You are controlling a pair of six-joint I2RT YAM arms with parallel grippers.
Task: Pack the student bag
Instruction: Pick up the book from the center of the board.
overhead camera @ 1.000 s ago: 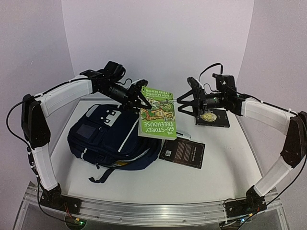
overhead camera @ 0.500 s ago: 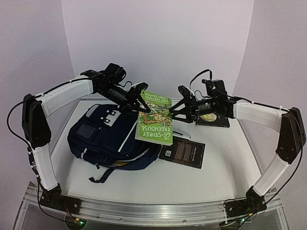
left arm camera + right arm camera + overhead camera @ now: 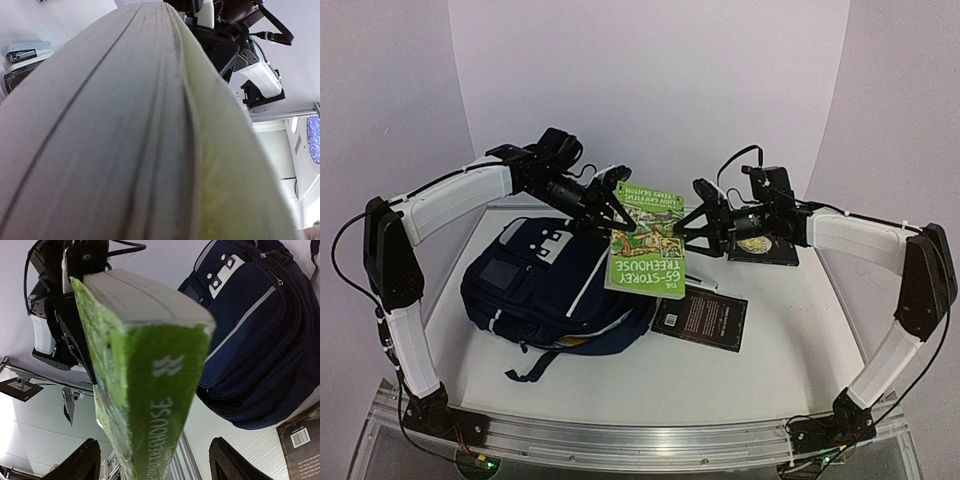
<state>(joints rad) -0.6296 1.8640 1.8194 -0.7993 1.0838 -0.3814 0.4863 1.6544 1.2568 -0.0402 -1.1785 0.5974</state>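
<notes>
The student bag (image 3: 545, 285) is a navy backpack lying flat on the left of the table, also seen in the right wrist view (image 3: 260, 330). Above its right edge a green paperback (image 3: 648, 240) hangs in the air. My left gripper (image 3: 618, 213) is shut on the book's top corner. My right gripper (image 3: 688, 228) is open at the book's right side. In the right wrist view the green spine (image 3: 155, 405) stands between my black fingertips (image 3: 80, 462), with a gap on each side. The book's page edges (image 3: 125, 140) fill the left wrist view and hide the left fingers.
A black book (image 3: 700, 318) lies face down on the table right of the bag. A dark book with a gold emblem (image 3: 762, 245) lies at the back right. A small white object (image 3: 705, 285) sits between them.
My right arm has moved slightly left and down beside the green book, jaws now either side of its spine. The left arm still holds the book, slightly shifted.
</notes>
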